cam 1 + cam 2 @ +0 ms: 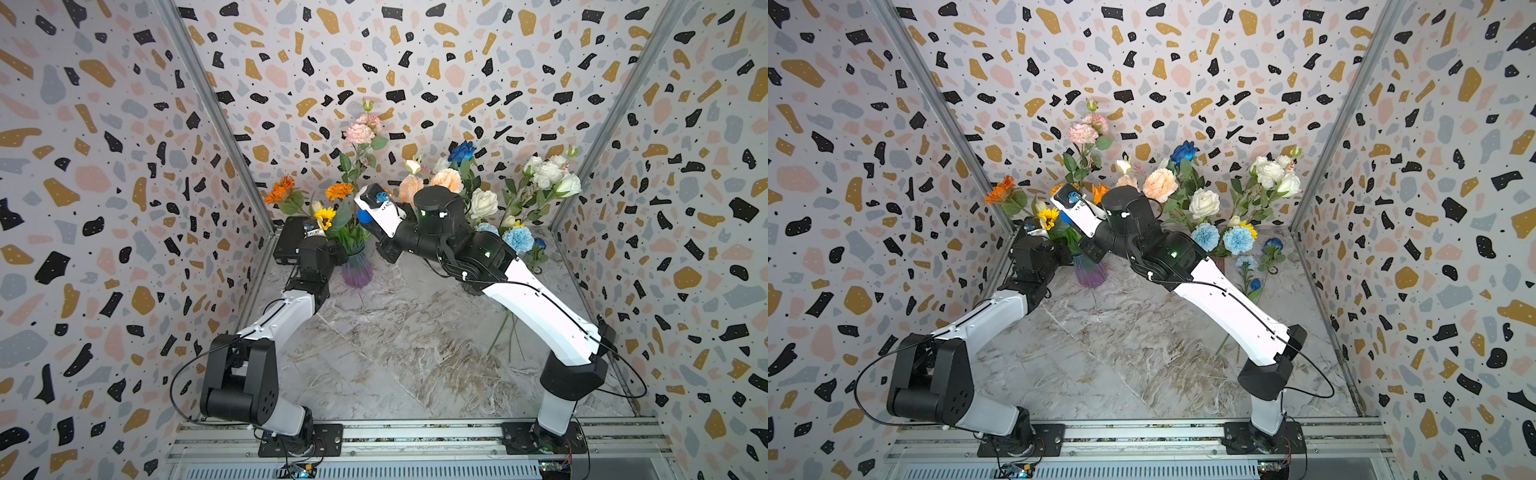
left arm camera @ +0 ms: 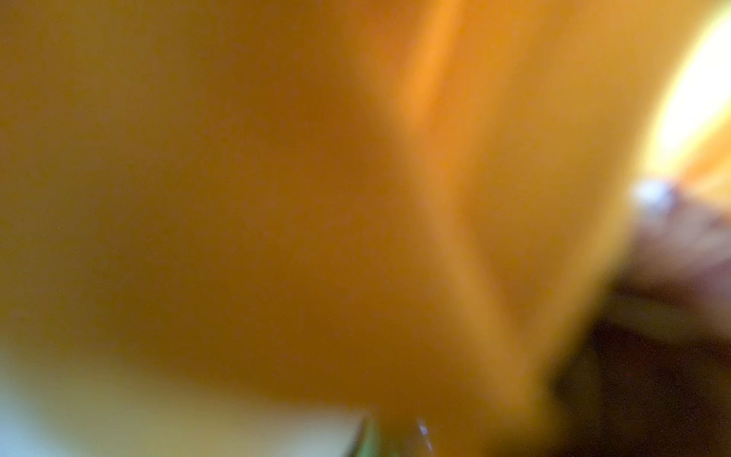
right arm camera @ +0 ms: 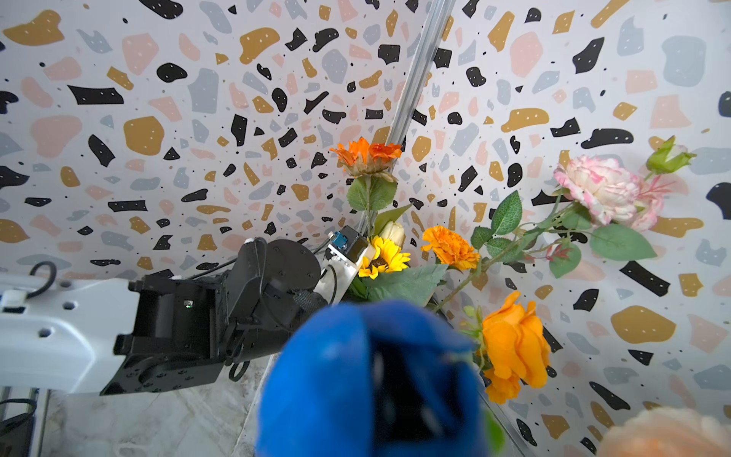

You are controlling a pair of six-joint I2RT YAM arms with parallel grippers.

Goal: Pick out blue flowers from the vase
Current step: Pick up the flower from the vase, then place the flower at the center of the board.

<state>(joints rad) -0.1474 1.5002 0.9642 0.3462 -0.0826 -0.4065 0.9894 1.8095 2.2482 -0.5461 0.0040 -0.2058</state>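
The step in hand looks like the lift-out of one stem. The right gripper (image 3: 399,387) is reaching into the bouquet in the purple vase (image 1: 356,270), with a deep blue rose (image 3: 324,376) pressed right up against its wrist camera. Its jaws are closed, apparently on the stem just under the head, though the petals hide the contact, so the hold cannot be confirmed. In both top views the same blue head shows beneath that wrist, above the vase mouth and beside the yellow sunflower (image 1: 325,217). The left gripper (image 3: 350,277) is pushed in among the leaves at the vase's neck and is nearly closed. What it holds, if anything, cannot be told, since its own camera gives only an orange blur. The next move probably calls for a straight pull upward along the stem, so the neighbouring orange blooms are not dragged out, then a carry to the right side of the marble table (image 1: 395,332), where a few blue stems (image 1: 1272,246) already lie. A taller blue rose (image 1: 462,151) and pale blue pom-poms (image 1: 1237,240) stand in the second bouquet behind the right arm. The held rose is small, tightly furled and saturated royal blue.
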